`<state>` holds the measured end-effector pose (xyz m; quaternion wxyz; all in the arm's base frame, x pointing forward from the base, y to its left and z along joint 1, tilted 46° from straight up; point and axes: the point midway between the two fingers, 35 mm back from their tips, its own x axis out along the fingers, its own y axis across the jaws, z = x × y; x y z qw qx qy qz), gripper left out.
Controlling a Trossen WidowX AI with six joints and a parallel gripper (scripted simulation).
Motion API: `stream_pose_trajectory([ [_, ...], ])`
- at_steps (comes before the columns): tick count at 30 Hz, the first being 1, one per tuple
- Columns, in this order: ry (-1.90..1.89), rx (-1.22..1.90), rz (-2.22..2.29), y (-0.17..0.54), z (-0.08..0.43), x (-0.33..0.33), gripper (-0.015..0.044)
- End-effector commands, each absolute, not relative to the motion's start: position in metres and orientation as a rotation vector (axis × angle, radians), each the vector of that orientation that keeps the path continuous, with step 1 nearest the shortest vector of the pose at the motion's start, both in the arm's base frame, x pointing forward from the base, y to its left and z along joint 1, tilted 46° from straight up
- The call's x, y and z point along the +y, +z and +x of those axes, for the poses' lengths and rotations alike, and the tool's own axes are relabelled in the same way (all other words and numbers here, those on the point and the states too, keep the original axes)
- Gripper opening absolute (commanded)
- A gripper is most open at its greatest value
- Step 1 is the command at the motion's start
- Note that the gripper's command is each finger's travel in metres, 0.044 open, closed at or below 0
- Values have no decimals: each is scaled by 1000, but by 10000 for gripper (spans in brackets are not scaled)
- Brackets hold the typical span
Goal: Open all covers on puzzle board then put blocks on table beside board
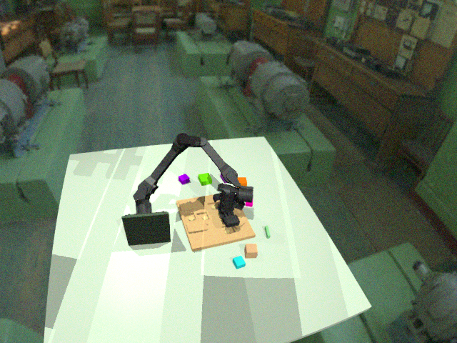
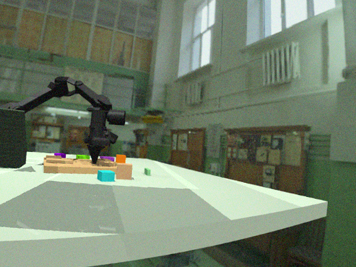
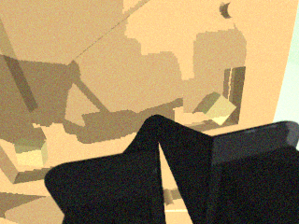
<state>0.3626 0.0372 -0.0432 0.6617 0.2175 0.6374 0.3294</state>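
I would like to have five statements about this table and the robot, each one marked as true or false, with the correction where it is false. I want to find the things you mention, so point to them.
1. The black gripper [image 1: 231,222] [image 2: 94,163] [image 3: 159,140] is shut. True.
2. The cyan block [image 1: 238,262] [image 2: 105,175] lies on the wooden puzzle board [image 1: 218,241] [image 2: 74,169] [image 3: 276,37]. False: it rests on the table, beside the board.
3. A pale yellow block [image 3: 220,109] is out of its well, on the table. False: it is in a well of the board.
4. The orange block [image 1: 242,181] [image 2: 120,158] is off the board. True.
5. The small green stick [image 1: 267,231] [image 2: 146,171] is held by the gripper. False: it lies on the table.
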Motion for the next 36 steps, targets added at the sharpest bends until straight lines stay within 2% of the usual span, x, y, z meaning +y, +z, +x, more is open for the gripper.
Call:
stream_pose_trajectory([
  [1,749,1440,498,-39,366,42,0],
  [36,749,1439,498,-17,389,54,0],
])
